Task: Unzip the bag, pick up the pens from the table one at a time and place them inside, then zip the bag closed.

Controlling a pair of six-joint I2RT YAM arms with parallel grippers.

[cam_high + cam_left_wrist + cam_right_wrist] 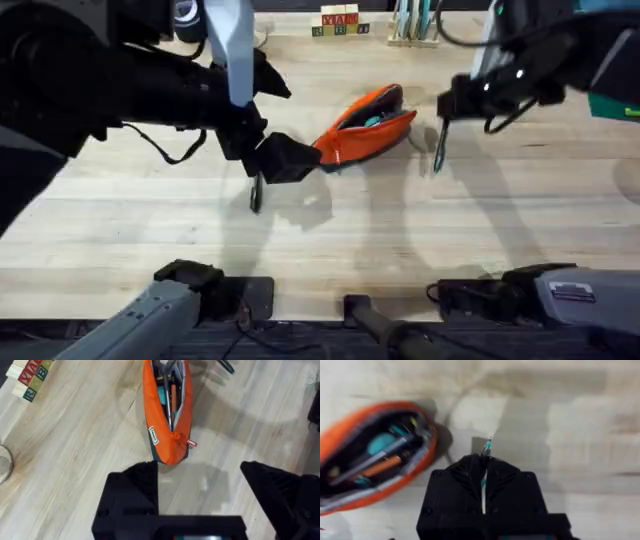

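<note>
Right tool clamps what looks like a pen; left tool spread.

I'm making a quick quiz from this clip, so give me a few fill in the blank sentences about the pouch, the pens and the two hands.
1. The bag lies on the table with its zipper ____.
2. The right hand grips a ____.
3. The left hand, at the pouch's end, is ____.
4. The pouch's outer fabric is ____.

Missing words: open; pen; open; orange
</note>
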